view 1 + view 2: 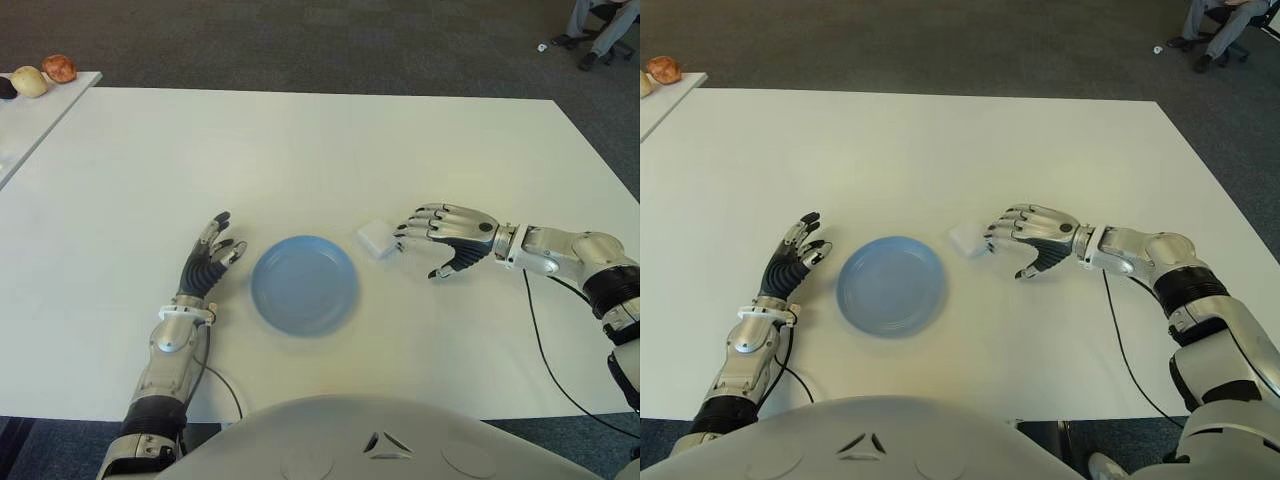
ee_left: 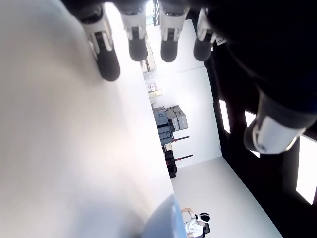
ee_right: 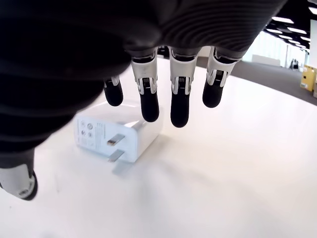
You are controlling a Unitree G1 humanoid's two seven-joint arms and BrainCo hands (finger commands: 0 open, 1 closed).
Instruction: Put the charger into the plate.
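My right hand hovers palm-down over the white table, its fingers loosely curved and spread apart, holding nothing. Just beyond my fingertips, on the side toward the middle of the table, lies the charger, a small white block resting on the tabletop with its two metal prongs pointing back toward my palm. My fingertips reach only its near edge; I cannot tell whether any of them touch it. My thumb sticks out below the palm, apart from the charger. Past the charger, farther from my right fingers, sits the round blue plate, with nothing on it. My left hand shows on the other side of the plate, just beside its rim, fingers straight and slightly fanned, gripping nothing. The charger lies between my right fingertips and the plate, close to both.
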